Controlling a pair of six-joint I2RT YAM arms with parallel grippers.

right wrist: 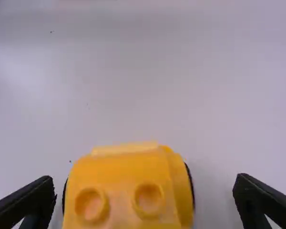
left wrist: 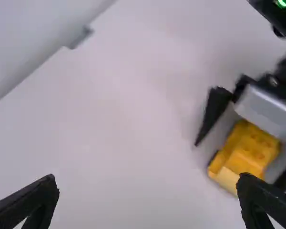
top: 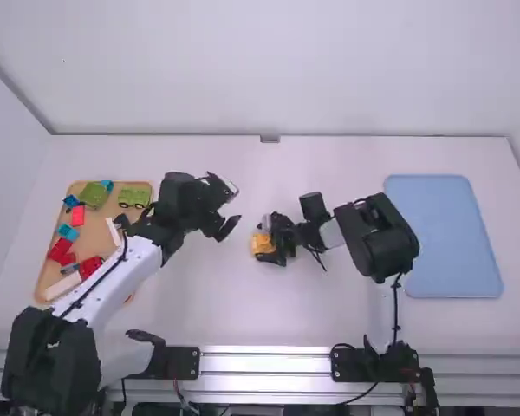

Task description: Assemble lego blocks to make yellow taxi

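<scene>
My left gripper hangs over the table left of centre, above and to the left of the yellow taxi; in the left wrist view this gripper has its fingers wide apart with nothing between them. My right gripper is low at the table's middle, around the taxi. In the right wrist view the taxi, with round studs and dark wheels at its sides, lies between the open fingers of the right gripper, with gaps on both sides. The left wrist view also has the taxi beside the right gripper's fingers.
A tan tray at the left holds several red, blue, green and white blocks, partly under the left arm. On the right lies a blue tray, beyond the right arm's elbow. A wall runs along the table's far edge.
</scene>
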